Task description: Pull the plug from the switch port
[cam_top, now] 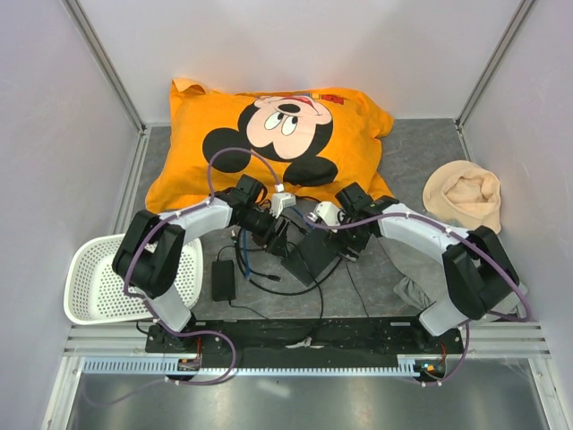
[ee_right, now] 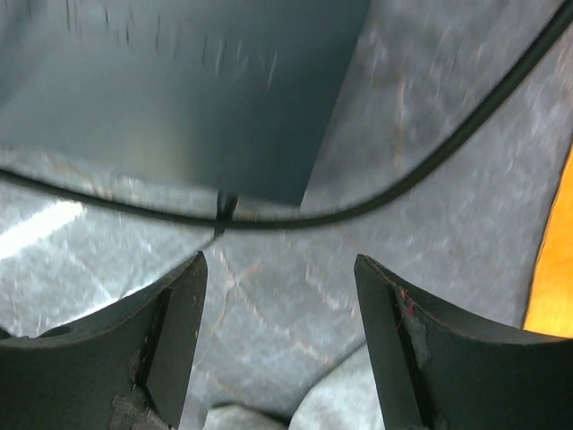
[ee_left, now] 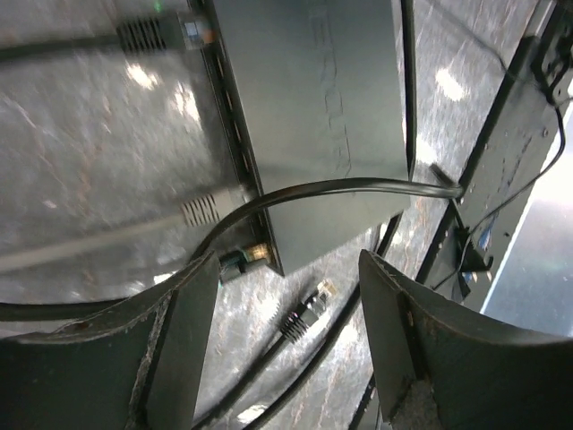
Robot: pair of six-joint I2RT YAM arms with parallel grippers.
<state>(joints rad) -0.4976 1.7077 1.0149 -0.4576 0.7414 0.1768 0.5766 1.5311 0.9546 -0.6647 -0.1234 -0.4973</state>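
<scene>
The flat black switch (cam_top: 313, 253) lies mid-table between my two grippers. In the left wrist view its port edge (ee_left: 235, 134) holds a black plug (ee_left: 166, 34), a grey plug (ee_left: 210, 208) and a dark green plug (ee_left: 240, 260) at the near corner. Another black plug (ee_left: 309, 309) lies loose on the table, in no socket. My left gripper (ee_left: 288, 269) is open and empty above that loose plug, close to the switch's corner. My right gripper (ee_right: 278, 264) is open and empty over bare table just past the switch (ee_right: 179, 90), with a thin black cable (ee_right: 358, 206) crossing ahead of it.
A small black power brick (cam_top: 223, 273) lies left of the switch among black cables. A white basket (cam_top: 94, 282) stands at the near left. An orange Mickey pillow (cam_top: 269, 134) fills the back, a beige cloth (cam_top: 461, 193) sits at the right, and a grey cloth (cam_top: 412, 282) lies under the right arm.
</scene>
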